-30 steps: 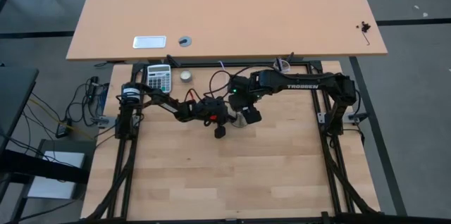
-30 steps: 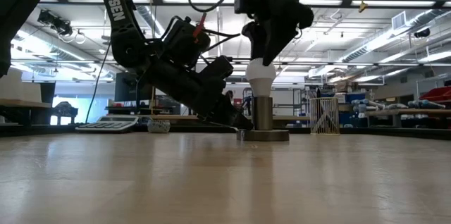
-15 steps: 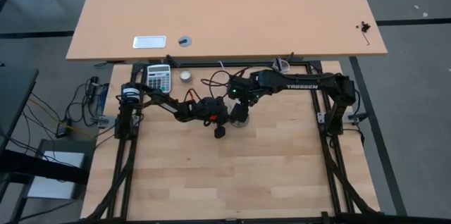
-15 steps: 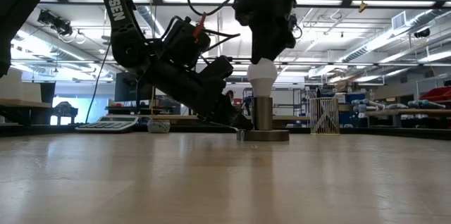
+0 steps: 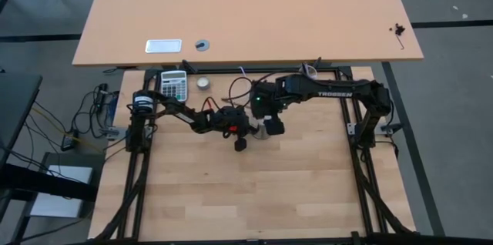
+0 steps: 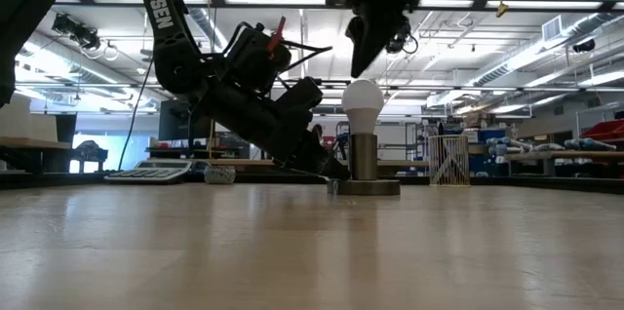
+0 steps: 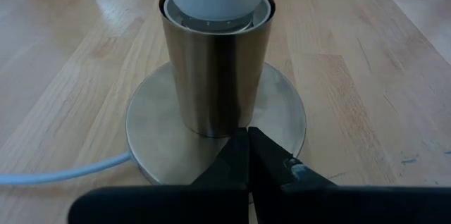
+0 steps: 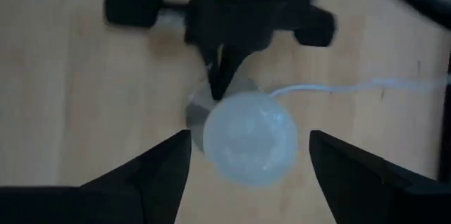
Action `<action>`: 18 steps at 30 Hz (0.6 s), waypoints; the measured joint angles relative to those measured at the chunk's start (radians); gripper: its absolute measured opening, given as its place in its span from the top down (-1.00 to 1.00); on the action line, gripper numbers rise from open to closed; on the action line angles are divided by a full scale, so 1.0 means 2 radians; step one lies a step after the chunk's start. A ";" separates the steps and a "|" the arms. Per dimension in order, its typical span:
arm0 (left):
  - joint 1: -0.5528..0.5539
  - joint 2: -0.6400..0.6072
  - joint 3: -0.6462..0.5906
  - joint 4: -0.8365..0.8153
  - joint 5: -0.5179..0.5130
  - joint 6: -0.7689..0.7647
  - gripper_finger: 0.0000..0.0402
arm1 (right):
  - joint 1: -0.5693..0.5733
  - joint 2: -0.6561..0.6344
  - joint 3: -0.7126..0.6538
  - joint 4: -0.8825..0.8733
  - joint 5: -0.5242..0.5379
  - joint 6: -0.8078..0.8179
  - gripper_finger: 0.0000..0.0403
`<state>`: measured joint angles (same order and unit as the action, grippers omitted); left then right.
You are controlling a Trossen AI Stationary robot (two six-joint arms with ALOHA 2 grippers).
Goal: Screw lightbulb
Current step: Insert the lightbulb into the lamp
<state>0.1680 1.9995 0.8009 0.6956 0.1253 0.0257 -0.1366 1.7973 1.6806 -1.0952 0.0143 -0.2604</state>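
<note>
Right gripper (image 6: 375, 32): held above the lightbulb with fingers spread wide; nothing is gripped and a clear gap is seen between the fingertips and the globe.
Right fingers (image 8: 151, 175): seen in the right wrist view on either side of the bulb's globe, well clear of it.
Left gripper (image 7: 248, 155): closed, fingertips pressed together; it is set low on the socket's round base plate, touching the foot of the upright tube.
Lightbulb (image 6: 362, 103): seated upright in the socket, white globe up, neck inside the metal collar; it is found near the middle of the bench, closer to the far edge.
Socket (image 7: 215, 69): brushed-metal tube on a flat round base, standing on the wooden bench (image 5: 293, 183).
Cord (image 7: 63, 173): thin and white, led away from the base across the bench.
Calculator (image 5: 174, 85): laid at the bench's far left corner.
Small round tin (image 5: 202, 83): placed just beside the calculator.
</note>
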 joint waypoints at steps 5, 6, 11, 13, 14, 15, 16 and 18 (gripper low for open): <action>0.000 0.000 0.000 0.000 0.000 0.000 0.99 | 0.002 0.001 -0.011 0.004 -0.002 -0.106 -0.45; 0.000 0.000 0.000 0.000 0.000 0.000 0.99 | 0.000 0.002 -0.015 0.008 -0.002 -0.111 -0.44; 0.000 0.000 0.000 0.000 0.000 0.000 0.99 | -0.011 0.002 -0.026 0.020 -0.002 -0.113 -0.37; 0.000 0.000 0.000 0.000 0.000 0.000 0.99 | -0.014 0.002 -0.030 0.028 -0.004 -0.107 -0.32; 0.000 0.000 0.000 0.000 0.000 0.000 0.99 | -0.015 0.002 -0.033 0.030 -0.006 -0.107 -0.29; 0.000 0.000 0.000 0.000 0.000 0.000 0.99 | -0.015 0.002 -0.034 0.032 -0.006 -0.107 -0.25; 0.000 0.000 0.000 0.000 0.000 0.000 0.99 | -0.015 0.002 -0.037 0.032 -0.006 -0.106 -0.21; 0.000 0.000 0.000 0.000 0.000 0.000 0.99 | -0.015 -0.001 -0.044 0.038 -0.008 -0.106 -0.13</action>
<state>0.1680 1.9995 0.8009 0.6959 0.1249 0.0258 -0.1673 1.7960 1.5934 -1.0183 -0.0020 -0.4719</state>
